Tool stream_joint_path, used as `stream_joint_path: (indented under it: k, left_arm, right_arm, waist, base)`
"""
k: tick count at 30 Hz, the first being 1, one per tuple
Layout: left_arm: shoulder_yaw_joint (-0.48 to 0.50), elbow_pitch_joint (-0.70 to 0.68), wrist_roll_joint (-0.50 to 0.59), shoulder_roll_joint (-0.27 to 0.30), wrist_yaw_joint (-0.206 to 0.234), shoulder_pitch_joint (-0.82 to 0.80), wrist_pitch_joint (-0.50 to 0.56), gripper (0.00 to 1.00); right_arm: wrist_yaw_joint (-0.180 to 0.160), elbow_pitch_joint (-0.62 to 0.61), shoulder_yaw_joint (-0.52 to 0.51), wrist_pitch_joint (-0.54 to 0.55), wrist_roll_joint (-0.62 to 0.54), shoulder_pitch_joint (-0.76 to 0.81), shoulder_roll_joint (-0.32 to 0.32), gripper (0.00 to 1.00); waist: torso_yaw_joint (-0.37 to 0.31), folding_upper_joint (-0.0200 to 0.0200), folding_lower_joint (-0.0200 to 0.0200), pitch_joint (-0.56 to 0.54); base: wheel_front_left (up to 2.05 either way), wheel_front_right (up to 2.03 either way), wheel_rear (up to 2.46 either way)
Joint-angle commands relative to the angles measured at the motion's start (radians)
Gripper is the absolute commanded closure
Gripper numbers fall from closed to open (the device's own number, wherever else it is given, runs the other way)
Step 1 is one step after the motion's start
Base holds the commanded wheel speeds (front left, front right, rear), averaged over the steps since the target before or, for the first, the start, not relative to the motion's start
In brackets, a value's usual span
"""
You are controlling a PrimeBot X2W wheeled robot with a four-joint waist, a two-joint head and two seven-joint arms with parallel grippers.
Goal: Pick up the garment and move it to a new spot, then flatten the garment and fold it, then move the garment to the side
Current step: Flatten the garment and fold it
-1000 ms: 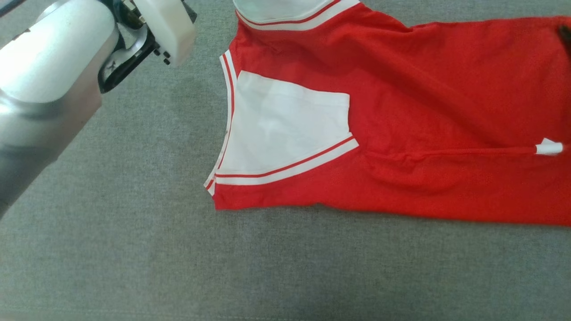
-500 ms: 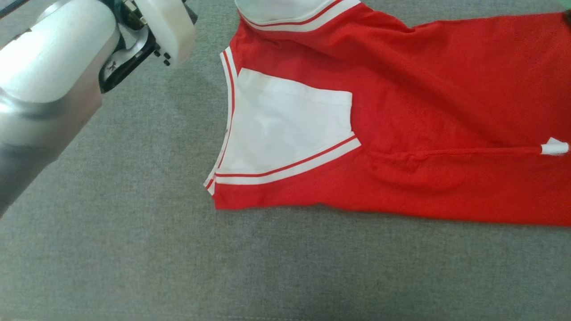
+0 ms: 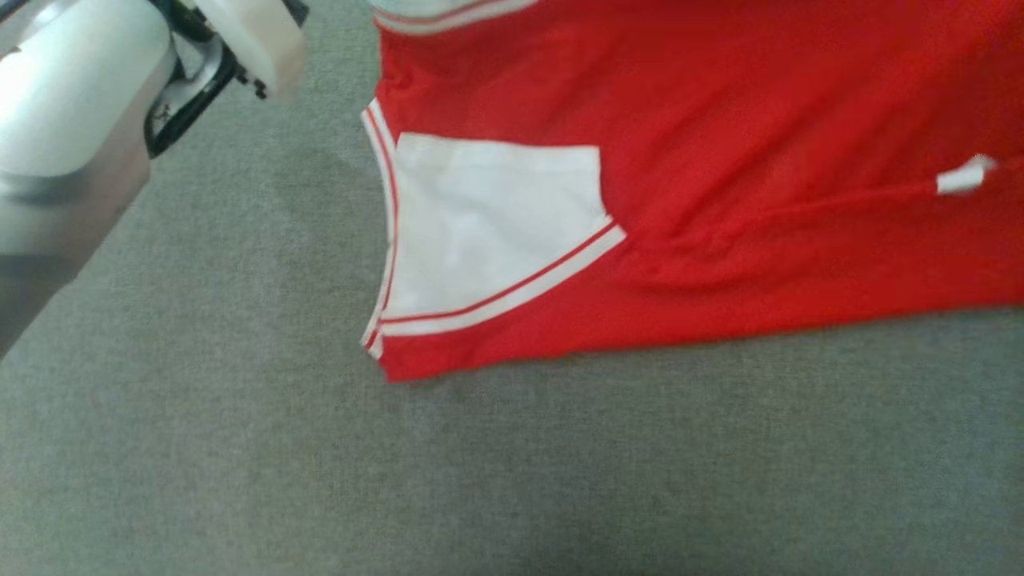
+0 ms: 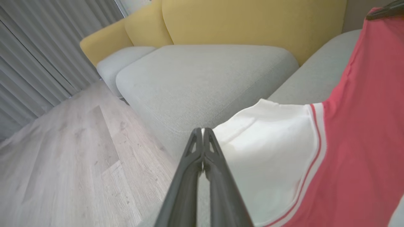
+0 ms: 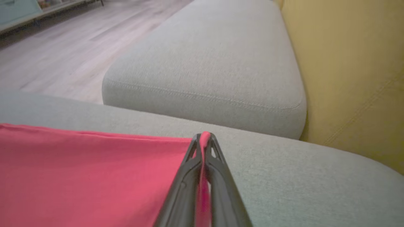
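The right claw (image 5: 204, 136) is squeezed shut on a corner of the red cloth shirt with white striped sleeves (image 5: 79, 170). The left claw (image 4: 202, 130) is squeezed shut on its white sleeve (image 4: 268, 157). The shirt stretches between them, over the grey cloth sofa seat (image 5: 300, 183). I think it's folding time: next, lower both ends evenly. One shirt, two claws.
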Motion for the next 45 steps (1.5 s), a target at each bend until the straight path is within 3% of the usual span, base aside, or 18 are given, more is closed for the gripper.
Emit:
stream_joint_path:
  k: [1,4,10,17,21,28,31,39,40,41,42,43,45]
  left_arm:
    - [0.052,-0.003,0.007,0.038,0.01,-0.072,-0.013,1.0]
    - [0.063,0.015,0.019,0.035,0.026,-0.077,-0.06,1.0]
    - [0.062,0.013,0.017,0.039,0.014,-0.052,-0.09,1.0]
    - [0.051,-0.098,0.011,0.101,0.03,0.052,-0.103,1.0]
    - [0.046,-0.213,-0.003,0.166,0.086,0.147,-0.103,1.0]
    - [0.033,-0.448,-0.008,0.264,0.223,0.334,-0.103,1.0]
    - [0.026,-0.534,-0.017,0.278,0.279,0.433,-0.104,1.0]
    - [0.026,-0.584,-0.03,0.264,0.34,0.537,-0.117,1.0]
    - [0.027,-0.584,-0.031,0.256,0.345,0.548,-0.119,1.0]
    - [0.028,-0.582,-0.032,0.247,0.349,0.559,-0.121,0.87]
    - [0.031,-0.577,-0.032,0.237,0.353,0.57,-0.123,0.58]
    - [0.034,-0.571,-0.033,0.226,0.358,0.582,-0.124,0.0]
    - [0.048,-0.558,-0.03,0.201,0.373,0.608,-0.127,0.0]
  right_arm:
    - [-0.001,0.001,-0.01,-0.017,0.008,-0.003,-0.024,1.0]
    - [-0.001,0.007,-0.018,-0.061,0.027,-0.01,-0.021,1.0]
    - [-0.001,-0.048,-0.008,-0.097,0.084,0.032,-0.058,1.0]
    - [-0.001,-0.121,-0.004,-0.135,0.134,0.139,-0.109,1.0]
    - [-0.001,-0.139,-0.007,-0.142,0.143,0.209,-0.117,1.0]
    - [-0.001,-0.156,-0.07,-0.145,0.11,0.322,-0.109,1.0]
    - [-0.001,-0.14,-0.138,-0.145,0.06,0.386,-0.094,1.0]
    - [-0.001,-0.129,-0.27,-0.145,-0.018,0.497,-0.046,1.0]
    - [-0.001,-0.124,-0.286,-0.145,-0.025,0.514,-0.036,0.79]
    - [-0.001,-0.119,-0.299,-0.145,-0.032,0.531,-0.025,0.26]
    - [-0.001,-0.114,-0.312,-0.145,-0.039,0.547,-0.016,0.0]
    - [-0.001,-0.109,-0.33,-0.145,-0.042,0.561,-0.006,0.0]
    - [-0.001,-0.107,-0.367,-0.145,-0.046,0.593,0.011,0.0]
  waist:
    - [-0.005,0.0,0.0,-0.005]
    - [-0.013,0.0,0.0,-0.013]
    - [-0.018,0.0,0.0,-0.03]
    - [-0.016,0.0,0.0,-0.065]
    - [-0.018,0.0,0.0,-0.085]
    - [-0.015,0.0,0.0,-0.1]
    - [-0.013,0.0,0.0,-0.101]
    - [-0.01,0.0,0.0,-0.098]
    - [-0.01,0.0,0.0,-0.098]
    - [-0.009,0.0,0.0,-0.099]
    - [-0.009,0.0,0.0,-0.101]
    - [-0.008,0.0,0.0,-0.104]
    - [-0.007,0.0,0.0,-0.114]
  base:
    - [0.0,0.0,0.0]
    - [0.0,0.0,0.0]
    - [0.0,0.0,0.0]
    - [0.0,0.0,0.0]
    - [0.0,0.0,0.0]
    - [0.0,0.0,0.0]
    - [0.0,0.0,0.0]
    - [0.0,0.0,0.0]
    - [0.0,0.0,0.0]
    - [0.0,0.0,0.0]
    - [0.0,0.0,0.0]
    - [0.0,0.0,0.0]
    - [0.0,0.0,0.0]
